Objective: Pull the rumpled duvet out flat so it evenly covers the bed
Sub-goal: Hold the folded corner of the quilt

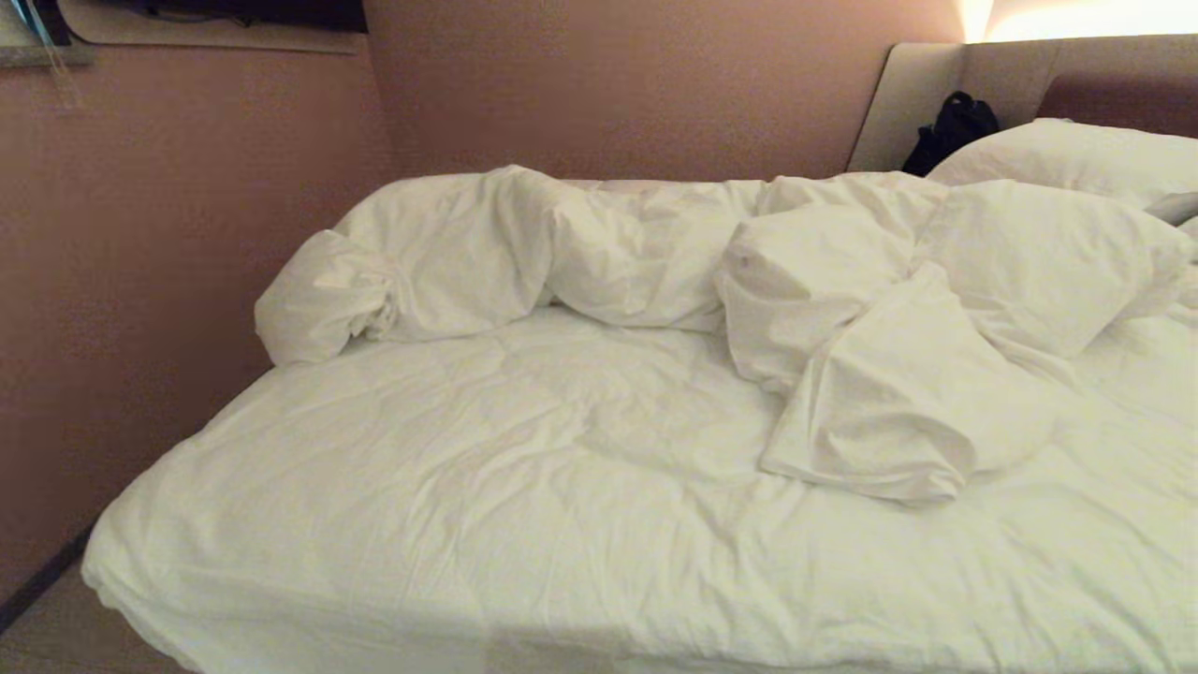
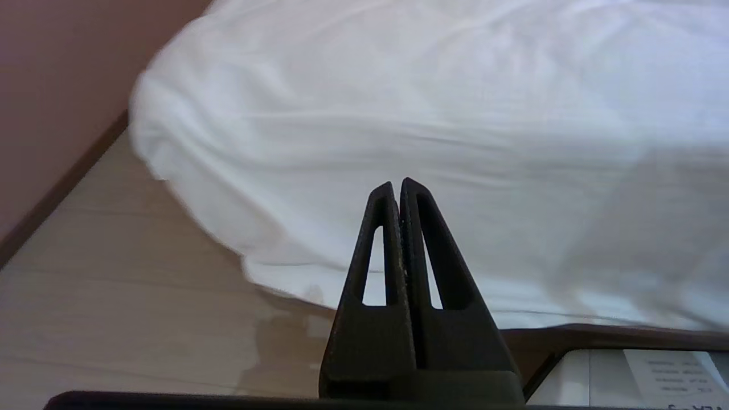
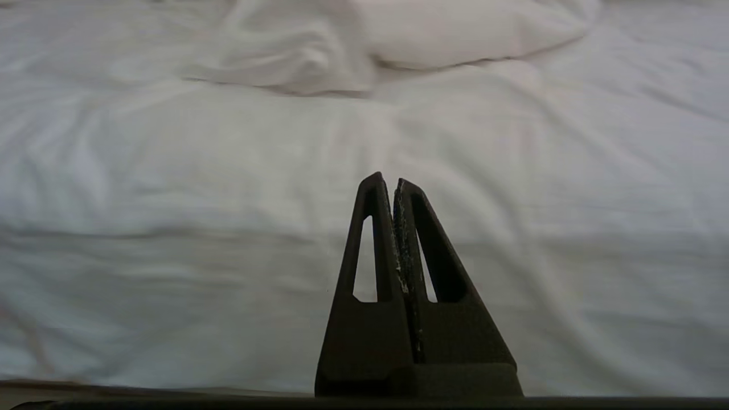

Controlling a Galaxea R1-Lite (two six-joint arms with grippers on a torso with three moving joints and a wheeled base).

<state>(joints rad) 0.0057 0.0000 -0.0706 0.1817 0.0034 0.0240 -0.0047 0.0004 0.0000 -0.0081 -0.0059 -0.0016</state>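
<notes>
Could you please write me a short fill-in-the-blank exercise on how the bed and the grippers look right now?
1. The duvet lies bunched along the ____ side of the bed.
2. The left gripper has its jaws ____.
3. A ____ bag leans against the headboard.
4. The right gripper holds ____.

Missing words: far; shut; black; nothing

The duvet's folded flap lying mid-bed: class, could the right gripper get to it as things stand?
Probably yes. The right gripper is shut and empty, facing the flap across bare bed. Nothing lies between; it must open first.
</notes>
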